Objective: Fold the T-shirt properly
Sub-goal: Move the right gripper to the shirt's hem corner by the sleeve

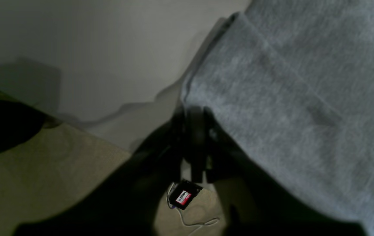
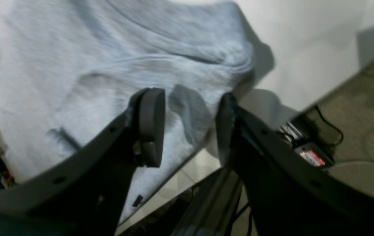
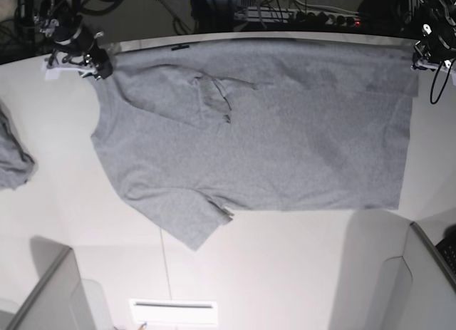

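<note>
**Grey shirt spread flat, both arms at its far corners**

The T-shirt lies spread across the white table, plain side up, one sleeve pointing to 7 o'clock. The right gripper sits at the shirt's 10 o'clock corner with its fingers parted wide and nothing between them, cloth just beyond. The left gripper is at the 2 o'clock corner, against the shirt's edge; whether it pinches cloth cannot be told. A smaller grey cloth lies at 9 o'clock.
</note>
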`<state>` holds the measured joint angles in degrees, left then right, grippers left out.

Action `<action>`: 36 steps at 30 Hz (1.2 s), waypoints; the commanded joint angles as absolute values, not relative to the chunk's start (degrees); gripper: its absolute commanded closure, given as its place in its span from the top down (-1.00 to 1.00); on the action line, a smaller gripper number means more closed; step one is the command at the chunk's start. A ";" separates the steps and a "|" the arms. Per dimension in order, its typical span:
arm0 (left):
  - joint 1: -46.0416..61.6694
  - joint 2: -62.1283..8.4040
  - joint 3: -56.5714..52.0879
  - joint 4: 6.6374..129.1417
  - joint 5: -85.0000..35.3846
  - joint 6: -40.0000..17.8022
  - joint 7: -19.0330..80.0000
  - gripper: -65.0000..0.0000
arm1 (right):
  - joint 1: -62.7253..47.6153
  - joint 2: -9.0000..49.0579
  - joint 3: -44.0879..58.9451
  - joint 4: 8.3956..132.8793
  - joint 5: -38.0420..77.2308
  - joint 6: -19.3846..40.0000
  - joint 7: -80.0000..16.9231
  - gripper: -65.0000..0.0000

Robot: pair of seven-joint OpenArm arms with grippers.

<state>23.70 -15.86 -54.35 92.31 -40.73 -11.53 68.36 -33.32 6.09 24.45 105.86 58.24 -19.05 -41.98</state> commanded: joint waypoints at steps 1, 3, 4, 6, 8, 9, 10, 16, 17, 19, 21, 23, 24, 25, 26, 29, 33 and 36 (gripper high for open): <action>23.96 -17.01 -54.99 93.23 -41.10 -11.47 67.47 -0.47 | -34.07 6.55 24.92 107.65 58.77 -18.86 -41.19 -0.24; 23.96 -16.92 -55.08 93.41 -41.19 -11.47 67.47 -0.10 | -34.95 6.55 24.92 108.88 58.77 -18.95 -39.34 -0.24; 23.96 -16.92 -55.25 93.85 -41.19 -11.38 67.47 0.04 | -35.47 6.55 24.92 109.14 58.68 -19.03 -38.29 -0.24; 24.13 -16.75 -57.54 95.60 -41.19 -11.38 67.74 0.25 | -36.00 6.64 24.92 109.32 58.59 -19.03 -36.88 -0.23; 24.13 -16.66 -61.41 97.63 -41.19 -11.38 67.91 0.39 | -36.62 6.99 25.54 109.32 58.51 -19.12 -36.18 -0.23; 24.22 -16.66 -63.52 98.51 -41.19 -11.38 67.91 0.43 | -36.79 6.81 26.86 109.32 58.51 -19.12 -36.18 -0.23; 24.22 -16.66 -65.36 99.21 -41.19 -11.38 67.91 0.45 | -36.79 6.73 28.18 109.32 58.51 -19.12 -36.26 -0.23; 23.69 -18.07 -72.40 101.05 -41.19 -11.38 67.74 0.43 | -35.91 6.73 35.12 109.32 58.51 -18.77 -36.00 -0.21; 23.60 -18.95 -72.22 101.05 -41.45 -11.38 67.56 0.43 | -34.77 7.08 35.38 109.32 58.51 -17.98 -36.00 -0.21; 21.58 -20.44 -69.32 101.05 -41.45 -11.38 67.47 0.43 | -31.87 7.16 35.38 109.32 58.51 -12.53 -36.18 -0.21; 19.38 -20.88 -66.77 101.05 -41.19 -11.38 67.47 0.42 | -28.79 7.16 35.38 109.23 58.42 -6.73 -36.35 -0.23; 17.63 -20.88 -63.52 101.05 -41.19 -11.38 67.47 0.42 | -25.45 7.16 34.15 109.14 58.15 -5.23 -37.67 -0.23; 16.75 -20.88 -61.67 100.88 -41.10 -11.38 67.47 0.42 | -23.43 7.25 32.75 109.14 56.92 -5.23 -39.16 -0.23; 15.96 -20.88 -60.18 100.88 -41.10 -11.38 67.47 0.42 | -21.49 7.52 31.25 109.14 55.52 -5.23 -40.48 -0.23; 15.43 -20.79 -58.95 101.05 -41.10 -11.38 67.47 0.42 | -19.82 7.60 29.76 109.14 53.85 -5.14 -41.54 -0.23; 12.88 -20.70 -55.43 100.79 -41.10 -11.30 67.38 0.35 | -13.76 7.87 23.34 109.05 46.81 -4.88 -43.74 -0.21; 9.54 -20.62 -52.35 100.26 -41.10 -11.21 67.38 -0.37 | -5.05 7.96 15.25 107.30 36.97 -4.70 -44.79 -0.18; 7.43 -20.62 -50.86 100.00 -41.10 -11.21 67.38 -1.00 | 3.74 7.96 11.30 99.65 34.95 -4.44 -47.69 0.07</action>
